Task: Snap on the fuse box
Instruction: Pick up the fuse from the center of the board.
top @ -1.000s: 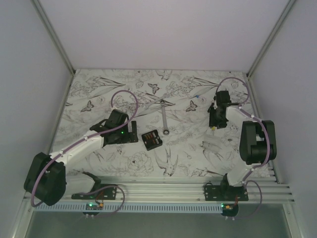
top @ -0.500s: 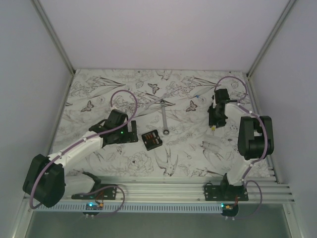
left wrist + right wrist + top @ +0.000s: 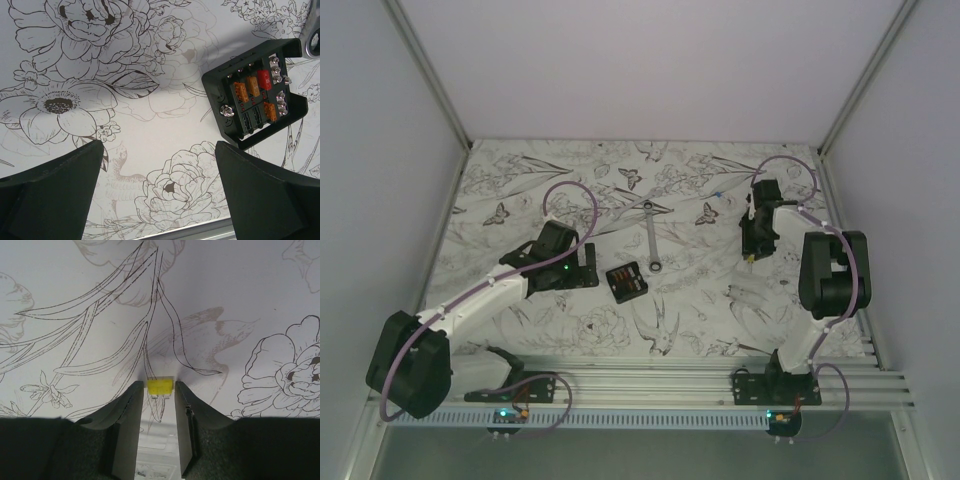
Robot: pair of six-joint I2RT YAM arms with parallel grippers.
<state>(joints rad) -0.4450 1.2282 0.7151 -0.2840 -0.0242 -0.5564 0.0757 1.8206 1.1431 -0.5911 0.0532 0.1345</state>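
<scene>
The fuse box (image 3: 626, 282) is a small black open box with orange and red fuses, lying on the flower-print table; in the left wrist view (image 3: 255, 95) it sits at the upper right. My left gripper (image 3: 592, 268) is just left of it, open and empty (image 3: 160, 200), its jaws wide apart with the box beyond the right finger (image 3: 270, 195). My right gripper (image 3: 749, 256) is at the right of the table, closing on a small yellow fuse (image 3: 160, 386) between its fingertips (image 3: 159, 391) on the table, not yet held.
A silver wrench (image 3: 653, 236) lies behind the fuse box, its end showing in the left wrist view (image 3: 314, 30). The aluminium rail (image 3: 650, 385) runs along the near edge. Side walls close in left and right.
The right arm's elbow has shifted a little left and back; its gripper stays about where it was. The left arm and the fuse box have not moved.
</scene>
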